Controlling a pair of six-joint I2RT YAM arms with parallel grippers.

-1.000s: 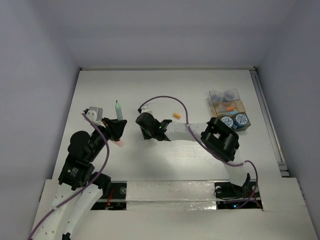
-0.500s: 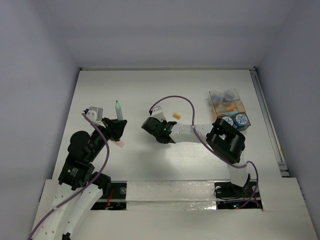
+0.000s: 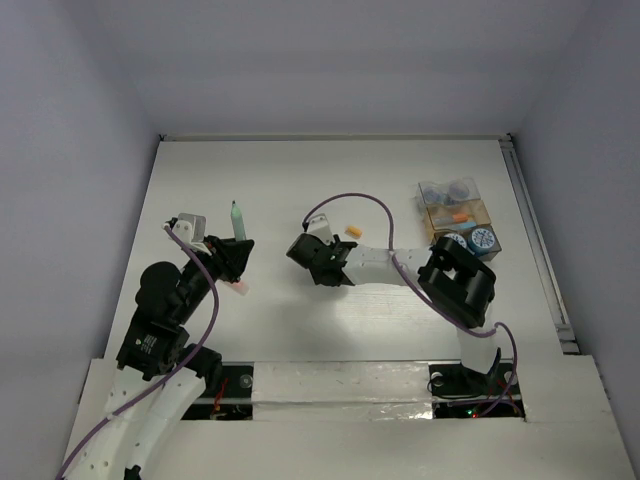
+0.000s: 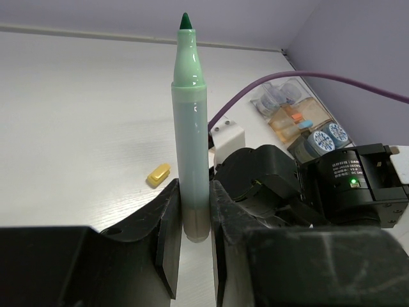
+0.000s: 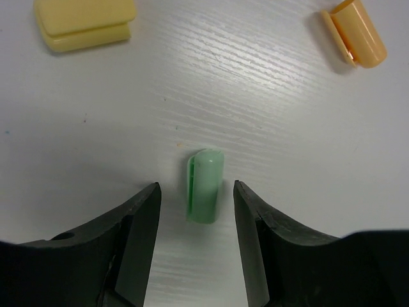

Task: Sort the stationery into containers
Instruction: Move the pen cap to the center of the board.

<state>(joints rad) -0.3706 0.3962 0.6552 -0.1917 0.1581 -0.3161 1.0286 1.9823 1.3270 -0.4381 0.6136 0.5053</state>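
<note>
Surface (image 3: 300, 180): white, with the two arms reaching over it from the near edge and the loose items near the middle.
Containers (image 3: 455, 218): a row of small square compartments on the far right, well apart from both arms' fingers.
Left fingers (image 4: 167, 233): closed on the lower end of the green marker, one on each side of it.
Right fingers (image 5: 137, 224): parted, held low over the surface, one on either side of the green cap with a gap on both sides, touching neither it nor anything else.
Green marker (image 4: 192, 128): pale green barrel, dark green tip pointing away from the left fingers, uncapped, lifted clear of the surface.
Tape rolls (image 3: 470, 240): two blue-and-white rolls in the nearest compartment.
Yellow piece (image 5: 84, 24): flat on the surface beyond the right fingers, to their left.
Orange cap (image 5: 358, 35): lying on its side, beyond the right fingers, to their right.
Green cap (image 5: 206, 185): lying on the surface between the right fingers.
</note>
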